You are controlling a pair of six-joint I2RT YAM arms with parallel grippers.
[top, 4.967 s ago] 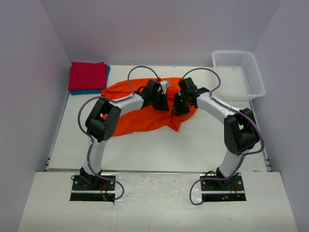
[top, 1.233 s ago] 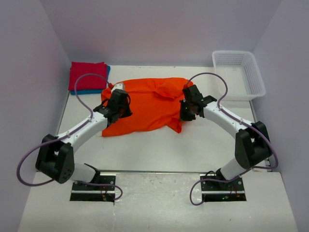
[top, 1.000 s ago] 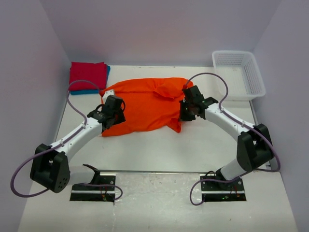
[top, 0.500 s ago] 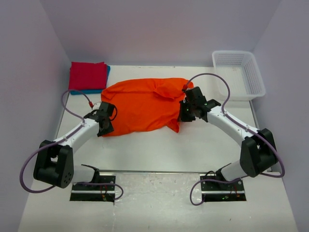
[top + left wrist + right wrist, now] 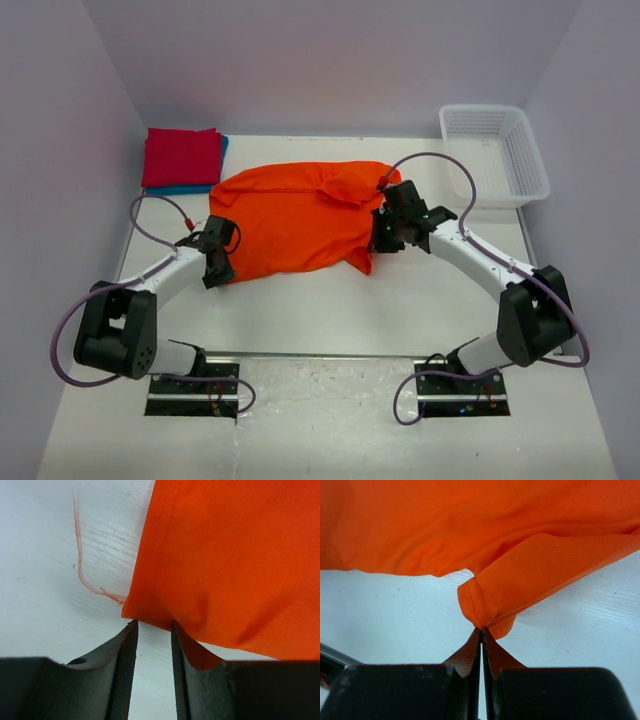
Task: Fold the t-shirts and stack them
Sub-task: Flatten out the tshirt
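The orange t-shirt [image 5: 295, 215] lies spread and rumpled across the middle of the table. My left gripper [image 5: 220, 270] sits low at its near-left corner. In the left wrist view the left gripper [image 5: 152, 625] is open, its tips just touching the hem of the orange t-shirt [image 5: 235, 555], with bare table between the jaws. My right gripper [image 5: 376, 244] is at the shirt's right side. In the right wrist view the right gripper [image 5: 481, 629] is shut on a bunched sleeve hem [image 5: 485, 605] of the orange t-shirt [image 5: 470, 525]. A folded red t-shirt [image 5: 182, 157] rests on a blue t-shirt [image 5: 190, 189] at the back left.
A white mesh basket [image 5: 495, 150] stands at the back right corner. A loose orange thread [image 5: 82, 575] trails from the shirt's corner onto the table. Purple walls close in the left, back and right sides.
My left arm has slid down the shirt's left edge to its near-left corner, and its jaws have widened. The right gripper has closed on the sleeve, barely moving.
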